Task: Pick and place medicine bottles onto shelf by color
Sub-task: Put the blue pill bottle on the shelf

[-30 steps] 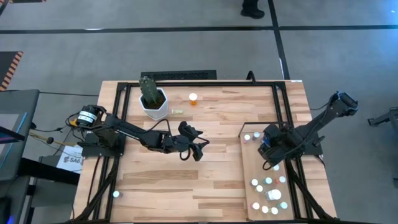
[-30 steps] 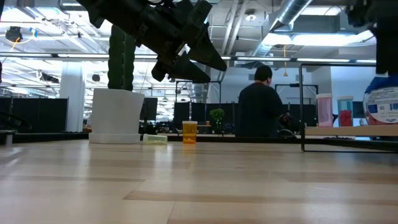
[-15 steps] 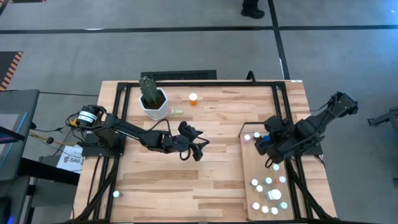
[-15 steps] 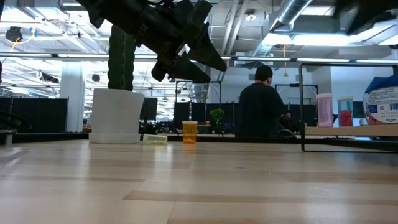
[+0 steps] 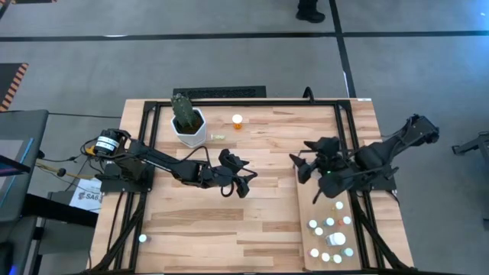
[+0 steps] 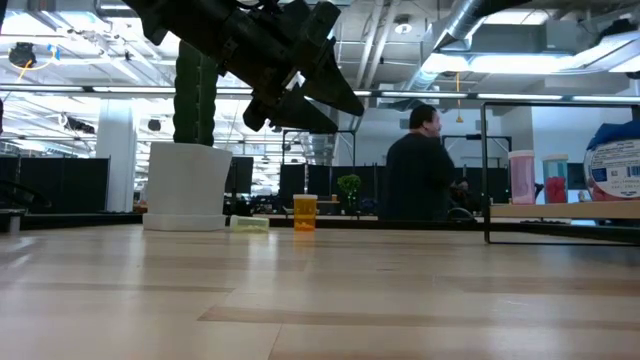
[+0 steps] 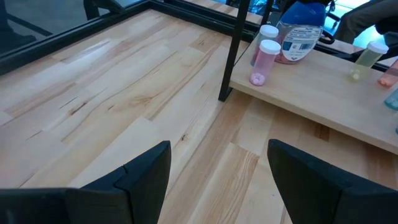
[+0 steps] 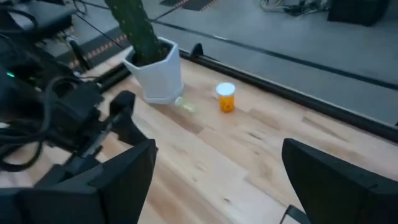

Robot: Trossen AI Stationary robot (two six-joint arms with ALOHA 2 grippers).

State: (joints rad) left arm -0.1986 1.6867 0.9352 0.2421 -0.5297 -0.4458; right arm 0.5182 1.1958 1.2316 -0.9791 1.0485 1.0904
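An orange bottle [image 5: 238, 121] with a white cap stands upright on the table near its far edge; the right wrist view also shows this orange bottle [image 8: 226, 98]. A small yellow-green vial [image 8: 186, 106] lies beside the cactus pot. Several white-capped bottles [image 5: 330, 238] stand on the near part of the shelf [image 5: 309, 202] at the table's right. Pink bottles [image 7: 266, 57] and a blue-labelled bottle [image 7: 300, 37] stand at the shelf's far end. My left gripper [image 5: 244, 179] hangs open over mid-table. My right gripper [image 5: 302, 166] hangs open above the shelf's far left corner, holding nothing.
A white pot with a cactus [image 5: 188, 126] stands at the far left of the table. A black frame [image 5: 340, 103] runs along the table's far and side edges. Bare tabletop lies between the two grippers. A person [image 6: 415, 165] sits in the room behind.
My right gripper has risen from just above the shelf and swung toward the table's left and far edge, tipping from pointing down to nearly level. It stays open and carries nothing.
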